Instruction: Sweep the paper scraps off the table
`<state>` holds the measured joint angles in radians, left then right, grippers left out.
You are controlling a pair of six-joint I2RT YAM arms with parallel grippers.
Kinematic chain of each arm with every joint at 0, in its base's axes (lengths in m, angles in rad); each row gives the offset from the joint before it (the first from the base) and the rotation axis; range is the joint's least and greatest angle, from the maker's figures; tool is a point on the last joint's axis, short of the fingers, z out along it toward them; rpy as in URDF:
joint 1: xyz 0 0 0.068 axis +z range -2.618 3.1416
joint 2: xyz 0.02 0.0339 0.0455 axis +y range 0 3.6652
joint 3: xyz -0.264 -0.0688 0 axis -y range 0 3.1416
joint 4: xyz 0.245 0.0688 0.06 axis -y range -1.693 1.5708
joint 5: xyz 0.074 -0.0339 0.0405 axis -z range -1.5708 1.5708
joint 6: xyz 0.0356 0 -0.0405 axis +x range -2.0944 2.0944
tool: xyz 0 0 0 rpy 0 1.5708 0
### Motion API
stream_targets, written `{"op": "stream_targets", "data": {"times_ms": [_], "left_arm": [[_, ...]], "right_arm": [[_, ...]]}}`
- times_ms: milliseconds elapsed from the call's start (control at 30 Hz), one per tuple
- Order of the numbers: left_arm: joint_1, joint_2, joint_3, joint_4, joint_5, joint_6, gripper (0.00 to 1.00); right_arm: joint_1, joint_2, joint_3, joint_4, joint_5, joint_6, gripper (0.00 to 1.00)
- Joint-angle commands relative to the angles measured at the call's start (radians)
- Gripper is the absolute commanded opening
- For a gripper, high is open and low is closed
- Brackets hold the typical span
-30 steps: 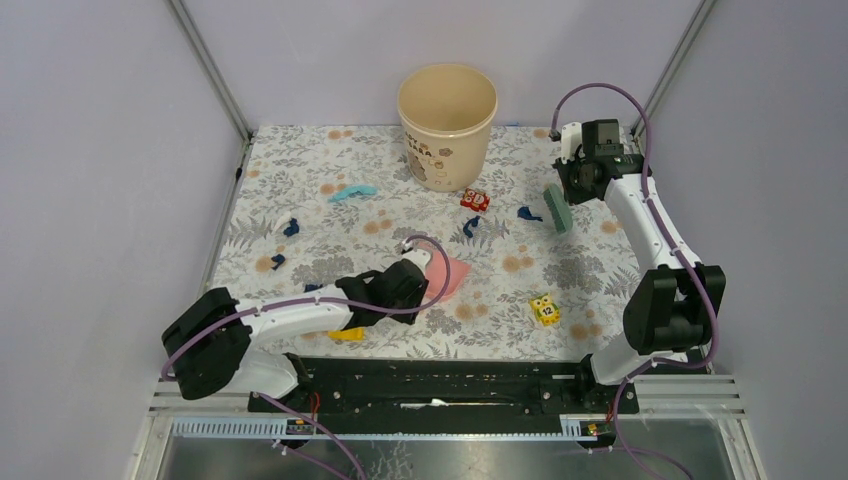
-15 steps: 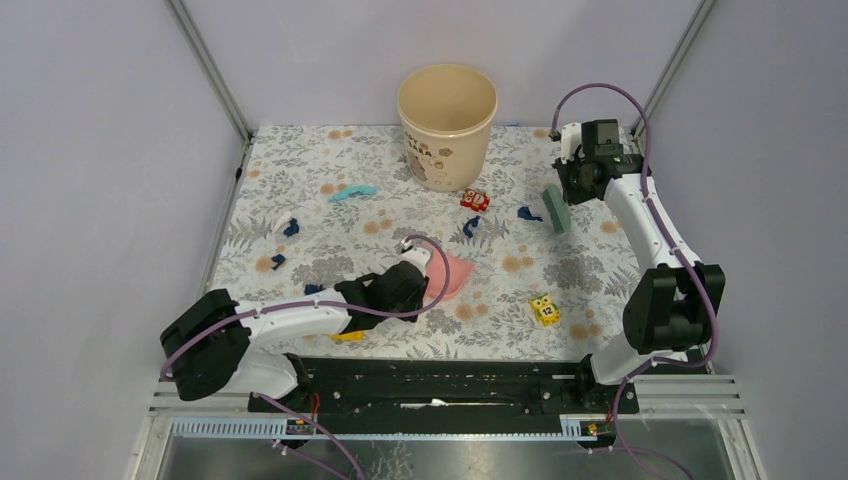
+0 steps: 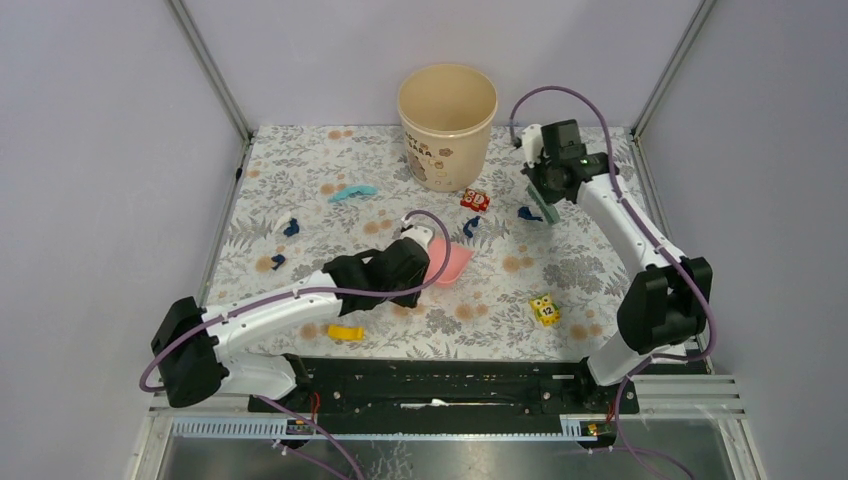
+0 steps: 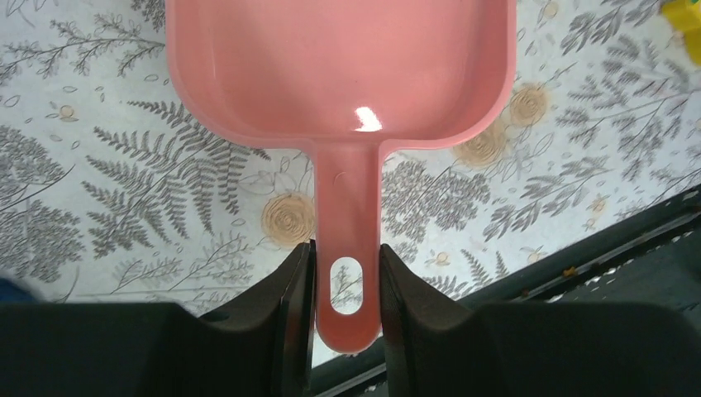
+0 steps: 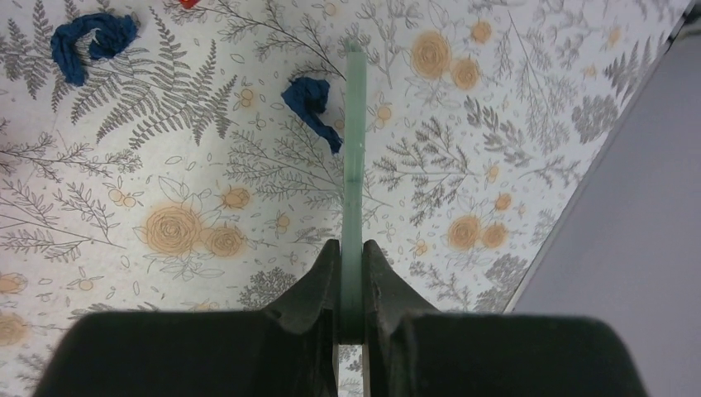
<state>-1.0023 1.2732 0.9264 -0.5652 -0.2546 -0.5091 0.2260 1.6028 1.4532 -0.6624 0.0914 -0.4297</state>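
My left gripper [image 3: 418, 262] is shut on the handle of the pink dustpan [image 3: 452, 263], which hangs empty above the table [image 3: 300, 165]; the handle sits between my jaws in the left wrist view [image 4: 347, 277]. My right gripper [image 3: 548, 192] is shut on a thin green brush [image 5: 354, 149], held on edge just right of a navy paper scrap [image 5: 312, 103] [image 3: 526, 213]. Another navy scrap [image 3: 471, 226] [image 5: 89, 41] lies just beyond the dustpan. Two more navy scraps [image 3: 291, 227] [image 3: 277, 261] and a light-blue strip [image 3: 352, 191] lie at the left.
A beige bucket [image 3: 447, 120] stands at the back centre. A red cube [image 3: 475, 200] lies in front of it. A yellow cube [image 3: 544, 309] is at the near right. A flat yellow piece [image 3: 346, 332] lies near the front edge under my left arm.
My right arm swung left with the green brush, up to the navy scrap near the red cube. My left arm rose, lifting the dustpan higher above the table.
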Motion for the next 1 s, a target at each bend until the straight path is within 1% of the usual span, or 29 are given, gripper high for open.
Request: {"op": "stream_targets", "data": {"times_ms": [0,133,267,367,533,600,667,767,867,967], "left_arm": [[-0.004,0.025,0.052,-0.159,0.010,0.062,0.00],[-0.004,0.076,0.062,-0.181,0.032,0.090,0.00],[-0.004,0.132,0.072,-0.182,0.054,0.106,0.00],[-0.004,0.178,0.077,-0.166,0.070,0.117,0.00],[-0.004,0.239,0.094,-0.132,0.084,0.114,0.00],[-0.004,0.259,0.100,-0.118,0.081,0.120,0.00],[-0.003,0.285,0.111,-0.107,0.078,0.126,0.00],[-0.004,0.319,0.131,-0.093,0.071,0.135,0.00],[-0.004,0.338,0.149,-0.080,0.054,0.136,0.00],[-0.004,0.324,0.151,-0.064,0.046,0.128,0.00]], "right_arm": [[0.062,0.044,0.032,0.068,0.134,-0.091,0.00],[0.081,0.102,0.031,0.081,0.147,-0.126,0.00],[0.133,0.107,0.026,0.017,0.079,-0.116,0.00],[0.191,0.081,0.033,-0.053,-0.054,-0.052,0.00],[0.281,0.006,0.014,-0.126,-0.214,0.044,0.00],[0.296,-0.029,-0.005,-0.141,-0.325,0.064,0.00],[0.298,-0.058,-0.022,-0.165,-0.440,0.054,0.00],[0.298,-0.077,-0.019,-0.233,-0.549,0.026,0.00],[0.298,-0.083,0.016,-0.337,-0.633,0.004,0.00],[0.298,-0.091,0.082,-0.418,-0.695,-0.018,0.00]]}}
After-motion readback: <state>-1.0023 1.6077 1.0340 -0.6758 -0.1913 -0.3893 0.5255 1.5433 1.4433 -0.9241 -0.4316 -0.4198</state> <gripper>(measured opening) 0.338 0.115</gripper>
